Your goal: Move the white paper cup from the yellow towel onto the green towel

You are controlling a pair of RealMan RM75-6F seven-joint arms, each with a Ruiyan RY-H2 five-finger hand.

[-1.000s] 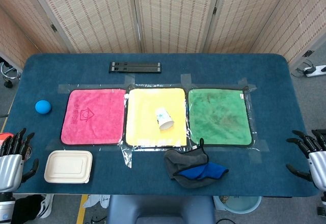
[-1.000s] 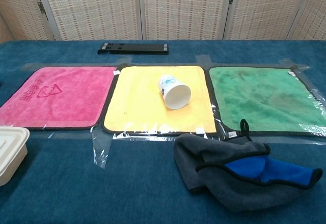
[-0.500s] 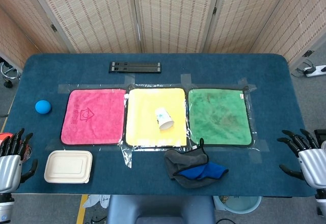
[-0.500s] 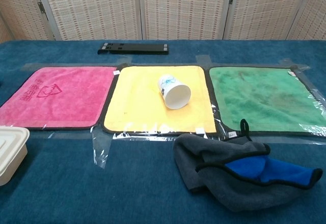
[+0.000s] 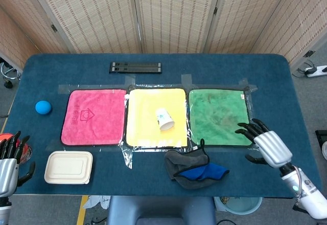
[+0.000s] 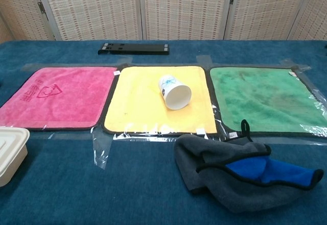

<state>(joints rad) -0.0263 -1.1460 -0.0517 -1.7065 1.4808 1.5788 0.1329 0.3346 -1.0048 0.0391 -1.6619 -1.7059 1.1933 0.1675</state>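
Observation:
The white paper cup [image 5: 164,118] [image 6: 174,92] lies on its side on the yellow towel [image 5: 148,130] [image 6: 138,107], its mouth facing the table's front. To its right lies the green towel [image 5: 219,116] [image 6: 263,99] with nothing on it. My right hand [image 5: 265,145] hovers open, fingers spread, at the green towel's front right corner, far from the cup. At the front left table edge my left hand [image 5: 8,163] is open and holds nothing. Neither hand appears in the chest view.
A pink towel [image 5: 94,116] lies left of the yellow one. A grey and blue cloth [image 5: 194,169] [image 6: 240,171] is bunched in front of the towels. A white lidded box [image 5: 68,167], a blue ball [image 5: 43,107] and a black bar [image 5: 135,67] also sit on the table.
My right hand has moved left and forward from the table's right edge to the green towel's front right corner. The left hand has stayed at about the same height. The cup has not moved.

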